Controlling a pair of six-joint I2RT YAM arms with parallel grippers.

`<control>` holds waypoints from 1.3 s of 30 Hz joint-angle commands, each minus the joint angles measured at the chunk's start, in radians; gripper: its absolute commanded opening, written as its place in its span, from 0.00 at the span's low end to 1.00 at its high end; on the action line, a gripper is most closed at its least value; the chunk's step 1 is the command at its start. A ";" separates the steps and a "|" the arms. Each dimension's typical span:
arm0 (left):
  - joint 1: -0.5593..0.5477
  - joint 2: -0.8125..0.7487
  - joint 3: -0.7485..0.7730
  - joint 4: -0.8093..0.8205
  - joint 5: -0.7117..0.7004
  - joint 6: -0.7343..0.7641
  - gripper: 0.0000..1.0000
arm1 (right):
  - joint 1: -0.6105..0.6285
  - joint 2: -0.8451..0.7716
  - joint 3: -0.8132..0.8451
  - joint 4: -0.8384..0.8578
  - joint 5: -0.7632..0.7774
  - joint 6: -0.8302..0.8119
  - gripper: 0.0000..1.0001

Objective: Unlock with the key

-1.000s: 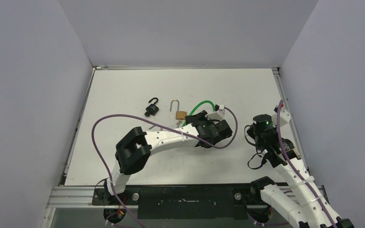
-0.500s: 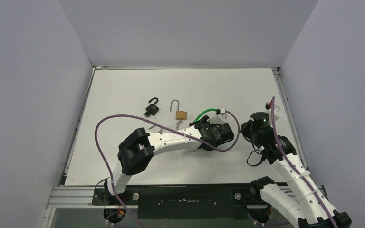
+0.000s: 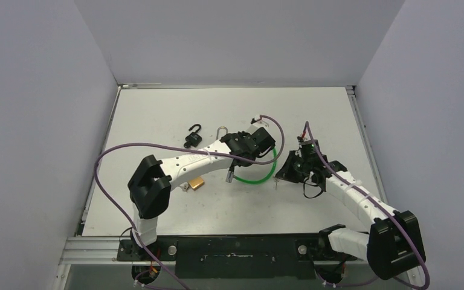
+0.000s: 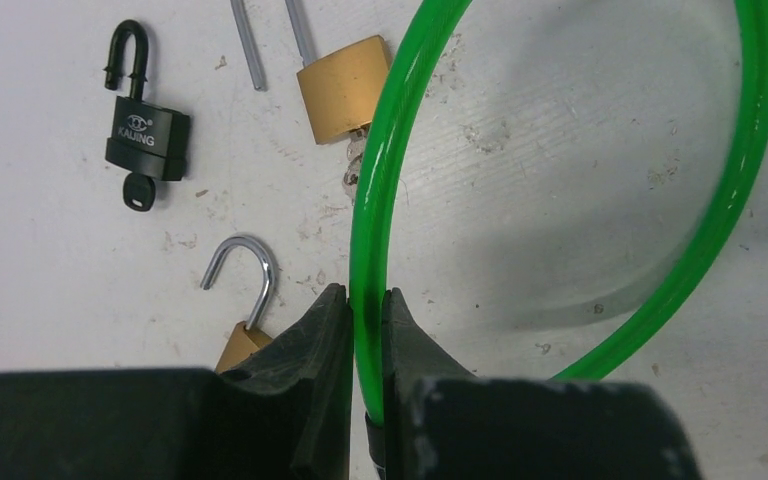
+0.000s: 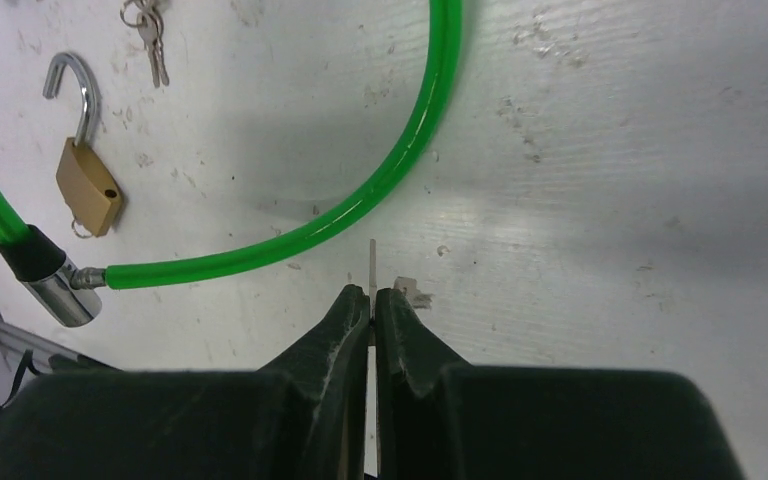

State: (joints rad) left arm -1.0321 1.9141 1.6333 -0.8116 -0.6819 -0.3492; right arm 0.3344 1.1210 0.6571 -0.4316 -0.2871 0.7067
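A green cable lock [image 3: 264, 176] curves in a loop above the white table, and its chrome lock end [image 5: 55, 295] hangs near the loop's open side. My left gripper [image 4: 365, 297] is shut on the green cable [image 4: 378, 180] just above its black collar; it also shows in the top view [image 3: 237, 162]. My right gripper [image 5: 372, 296] is shut on a thin key [image 5: 373, 262] seen edge-on, blade poking forward, just outside the loop and apart from the chrome end. It sits right of the loop in the top view [image 3: 283, 175].
A black padlock [image 4: 147, 140] with a key in it lies open at the back left. A brass padlock [image 4: 345, 88] with a long shackle and a second open brass padlock [image 5: 88, 185] lie nearby. A small bunch of keys [image 5: 150, 25] lies beside them.
My left gripper has turned almost in place, holding the green cable, which now spreads in a wide loop. My right gripper has moved left toward the loop with the key.
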 commanded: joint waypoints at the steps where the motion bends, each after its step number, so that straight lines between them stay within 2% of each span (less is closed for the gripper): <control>1: 0.039 -0.099 -0.018 0.077 0.150 -0.058 0.00 | -0.001 0.068 -0.005 0.126 -0.130 -0.025 0.00; 9: 0.125 -0.208 -0.126 0.208 0.386 -0.139 0.00 | 0.005 0.204 0.027 0.190 -0.143 -0.038 0.00; 14: 0.199 -0.278 -0.229 0.324 0.539 -0.216 0.00 | 0.010 0.204 0.000 0.219 -0.141 -0.023 0.00; 25: 0.316 -0.420 -0.515 0.769 0.859 -0.500 0.00 | 0.012 0.182 -0.106 0.416 -0.207 0.036 0.00; 33: 0.353 -0.444 -0.678 1.164 1.044 -0.693 0.00 | 0.012 0.174 -0.120 0.436 -0.212 0.034 0.00; 36: 0.355 -0.437 -0.689 1.241 1.083 -0.715 0.00 | 0.011 0.159 -0.118 0.447 -0.211 0.032 0.00; 39: 0.356 -0.439 -0.675 1.231 1.084 -0.690 0.00 | 0.011 0.133 -0.101 0.420 -0.196 0.029 0.00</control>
State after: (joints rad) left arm -0.6811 1.5215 0.9260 0.2031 0.3252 -0.9966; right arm 0.3412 1.3159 0.5388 -0.0494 -0.4870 0.7418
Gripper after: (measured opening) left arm 0.088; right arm 0.039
